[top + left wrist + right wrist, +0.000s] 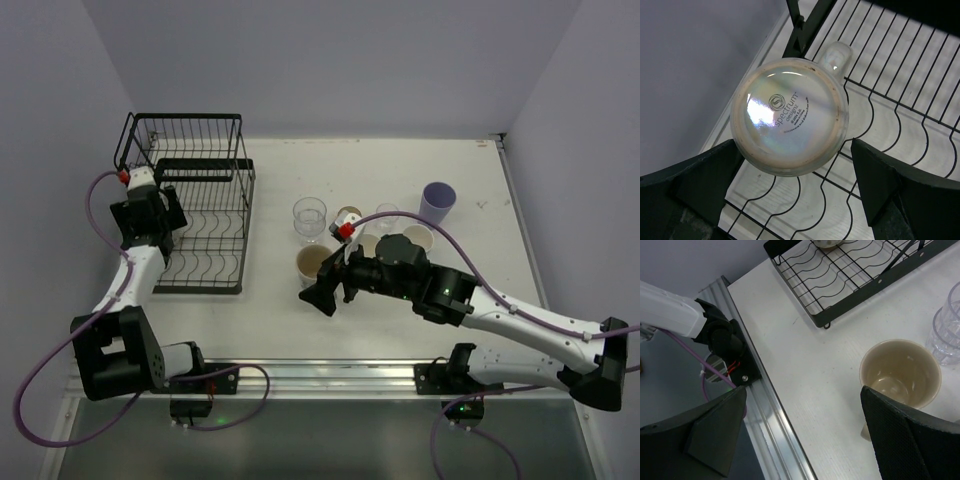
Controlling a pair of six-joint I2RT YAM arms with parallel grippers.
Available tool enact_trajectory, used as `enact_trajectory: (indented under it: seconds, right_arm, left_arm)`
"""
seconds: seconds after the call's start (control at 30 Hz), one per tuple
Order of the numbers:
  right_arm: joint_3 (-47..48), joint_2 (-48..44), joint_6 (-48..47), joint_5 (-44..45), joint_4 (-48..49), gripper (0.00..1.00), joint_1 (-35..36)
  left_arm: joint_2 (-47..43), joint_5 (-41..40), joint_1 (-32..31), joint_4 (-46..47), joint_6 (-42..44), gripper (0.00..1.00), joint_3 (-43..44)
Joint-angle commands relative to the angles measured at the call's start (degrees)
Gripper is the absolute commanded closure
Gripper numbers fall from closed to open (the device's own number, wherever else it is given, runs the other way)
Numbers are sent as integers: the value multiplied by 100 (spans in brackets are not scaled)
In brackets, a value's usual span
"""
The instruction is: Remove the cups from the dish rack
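The black wire dish rack [205,215] stands at the far left. A pearly cream mug [789,120] sits upside down on its ridged tray [900,100], handle pointing away. My left gripper [795,185] is open just above the mug, one finger [700,180] on each side and apart from it. In the top view the left gripper [155,228] hides that mug. My right gripper [322,295] is open and empty over the table, beside an upright cream mug [900,372]. That mug [313,263] stands with other cups: a clear glass [309,218] and a lavender tumbler [437,203].
More cups cluster mid-table behind the right arm, among them a second clear glass [386,215] and a cream cup [417,238]. The table's near edge rail [775,420] and the left arm's base [720,335] show at the left in the right wrist view. The rack's corner [822,317] is close.
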Motion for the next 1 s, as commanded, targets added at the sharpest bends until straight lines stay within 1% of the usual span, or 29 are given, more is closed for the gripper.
enact_trajectory:
  seconds: [0.0, 0.27, 0.5, 0.57, 0.6, 0.7, 0.73, 0.8, 0.83, 0.9, 0.93, 0.97]
  right_arm:
    - [128, 96, -58, -190, 180, 1, 25]
    - [128, 78, -67, -260, 180, 1, 25]
    - [146, 105, -41, -401, 189, 1, 34]
    - [146, 105, -49, -410, 198, 1, 34]
    - [146, 105, -41, -418, 189, 1, 34]
    - [146, 87, -32, -445, 206, 1, 34]
    - [137, 78, -23, -445, 206, 1, 34]
    - [137, 70, -23, -454, 215, 2, 34]
    - [137, 70, -14, -462, 215, 2, 43]
    - [137, 87, 12, -489, 294, 2, 34]
    - [146, 96, 56, -532, 320, 2, 43]
    - [155, 105, 65, -568, 329, 2, 34]
  left_arm:
    - [168, -129, 64, 590, 276, 0, 312]
    - [441, -42, 100, 1038, 250, 0, 127]
    - [423, -51, 100, 1653, 215, 0, -180]
    - [502, 99, 100, 1732, 284, 3, -180]
    - [529, 134, 108, 1724, 285, 6, -154]
    - [520, 292, 100, 1733, 276, 21, -189]
    - [477, 310, 100, 1689, 241, 32, -189]
    - [363, 362, 100, 1636, 162, 45, -233]
    - [188, 406, 100, 1540, 14, 57, -250]
    - [-67, 450, 82, 1391, -189, 64, -338]
    - [-156, 468, 73, 1259, -381, 70, -373]
    - [-252, 468, 56, 1180, -444, 72, -435]
